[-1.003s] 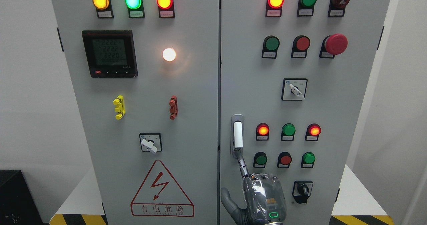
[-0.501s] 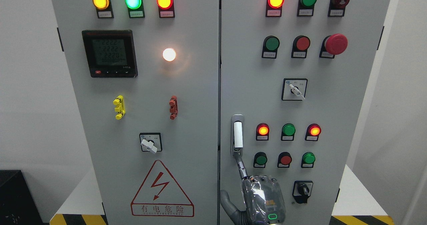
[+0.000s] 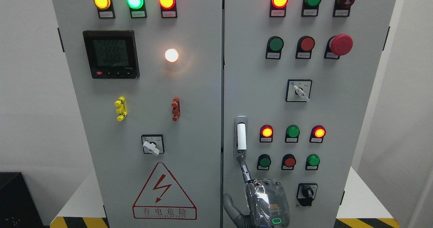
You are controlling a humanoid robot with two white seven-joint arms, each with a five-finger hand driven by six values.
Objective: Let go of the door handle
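Right hand [image 3: 267,202] open; index fingertip [image 3: 241,160] at door handle [image 3: 241,136] base.

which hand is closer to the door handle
Right. The right hand is just below the door handle, reaching up to its lower end; the left hand is out of view.
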